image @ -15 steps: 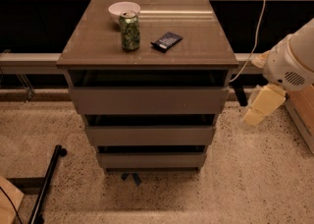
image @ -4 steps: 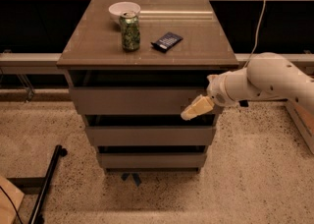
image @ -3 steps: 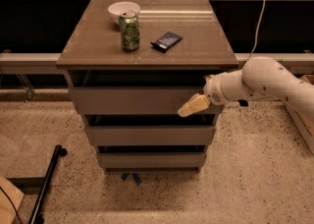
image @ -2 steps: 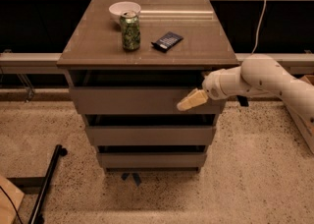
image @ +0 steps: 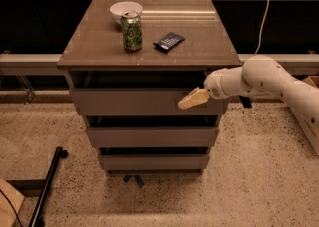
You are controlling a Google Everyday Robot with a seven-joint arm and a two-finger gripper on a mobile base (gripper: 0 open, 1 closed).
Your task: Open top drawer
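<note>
The cream gripper (image: pixel 193 98), opening impossible to tell, sat at the flat grey-brown top drawer (image: pixel 129 102) and could slip off its handle-less front.

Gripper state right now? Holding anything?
Gripper: state cannot be told; it is in front of the top drawer, right side.

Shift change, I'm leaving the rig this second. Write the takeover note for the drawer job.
Gripper: at the right part of the top drawer front, near its upper edge, with the arm reaching in from the right.
Top drawer: front sits just under the tabletop, with a dark gap above it; it does not look pulled out yet.
On top: can, bowl, dark packet.
Done: approach to the drawer front.
Left: catch the front and pull the drawer open, probably gently so the can stays upright.
</note>
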